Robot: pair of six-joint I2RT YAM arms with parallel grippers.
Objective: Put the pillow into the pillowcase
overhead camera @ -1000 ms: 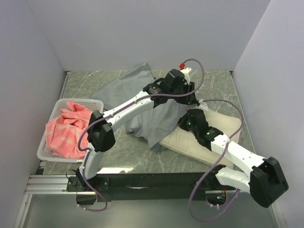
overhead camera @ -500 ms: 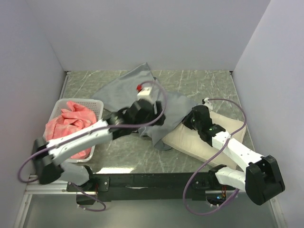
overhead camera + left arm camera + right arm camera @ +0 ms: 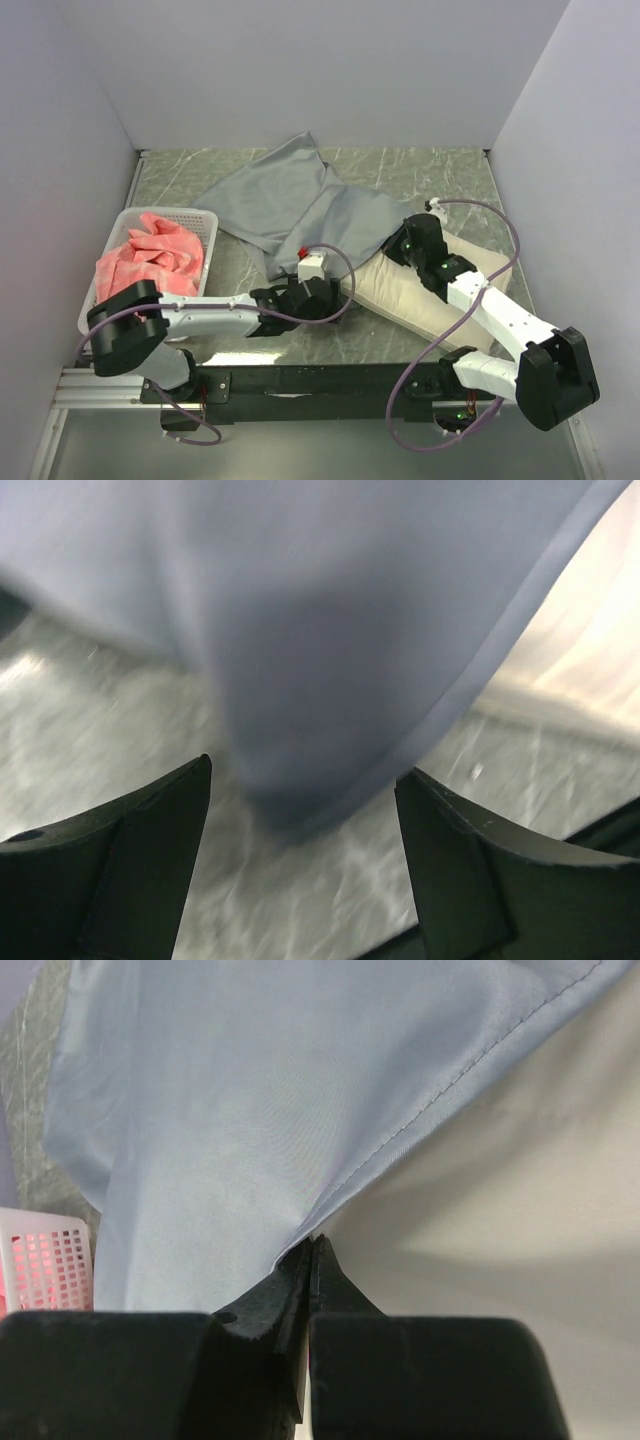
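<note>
1. Right of centre in the top view, the pillow (image 3: 395,298) lies flat on the marble table (image 3: 200,170), running at a slant toward the right wall.
2. Up and left of it, the pillowcase (image 3: 300,200) is spread loosely across the middle of the table. Its lower right part is draped over the pillow's upper left end.
3. The right gripper (image 3: 312,1245) rests on that end of the pillow, and its fingers are pressed together on the stitched hem of the grey fabric. The cloth is drawn to a point at the tips, with cream cushion showing beside it.
4. The left gripper (image 3: 302,778) sits low over the table near the lower middle of the top view, its jaws spread wide and holding nothing.
5. In the left wrist view, a blurred fold of the grey fabric hangs just beyond the parted fingers, and the pillow shows pale at the upper right.
6. At the left edge, a white lattice basket (image 3: 170,211) holds a crumpled pink-red checked cloth (image 3: 150,265).
</note>
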